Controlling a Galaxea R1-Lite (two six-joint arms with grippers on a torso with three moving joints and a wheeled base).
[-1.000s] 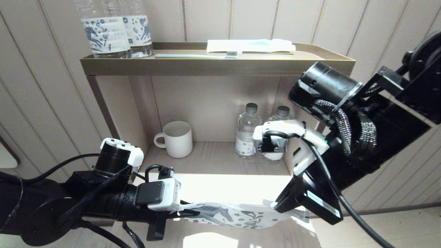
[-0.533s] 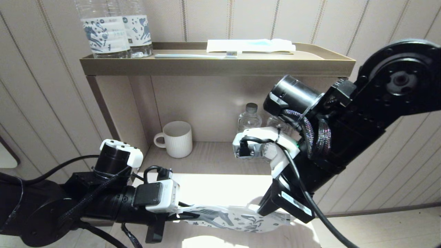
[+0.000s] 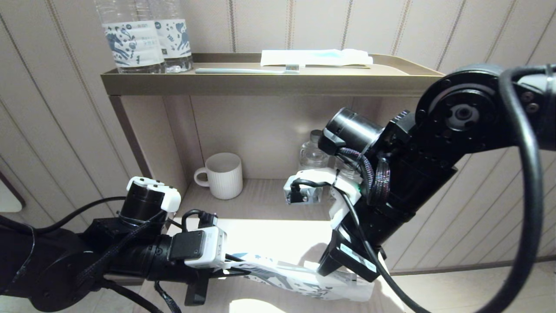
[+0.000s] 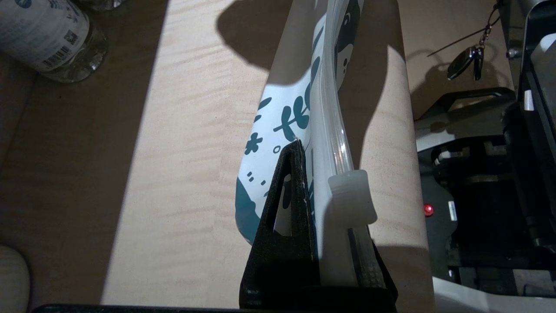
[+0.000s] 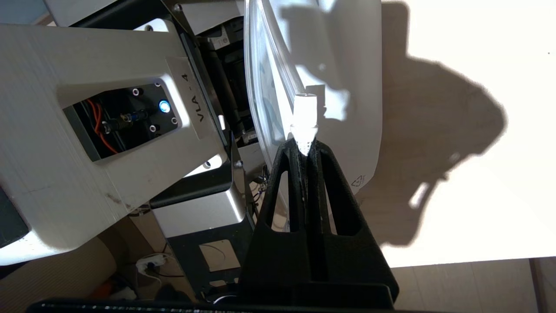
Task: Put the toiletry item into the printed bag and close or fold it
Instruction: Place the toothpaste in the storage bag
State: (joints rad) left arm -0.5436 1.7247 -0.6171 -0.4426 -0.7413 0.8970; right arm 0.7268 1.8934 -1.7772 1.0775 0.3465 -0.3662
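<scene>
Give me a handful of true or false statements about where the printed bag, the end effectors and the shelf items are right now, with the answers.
1. Both end effectors are shut on the printed bag. True: the left end effector pinches one end, the right end effector the zip edge.
2. The white mug sits on the top shelf. False: it stands in the lower compartment.
3. A toothbrush lies on the top shelf. True.
4. The bag lies flat with nothing holding it. False: it is gripped at both ends.
5. Two labelled bottles stand at the top shelf's left. True.
</scene>
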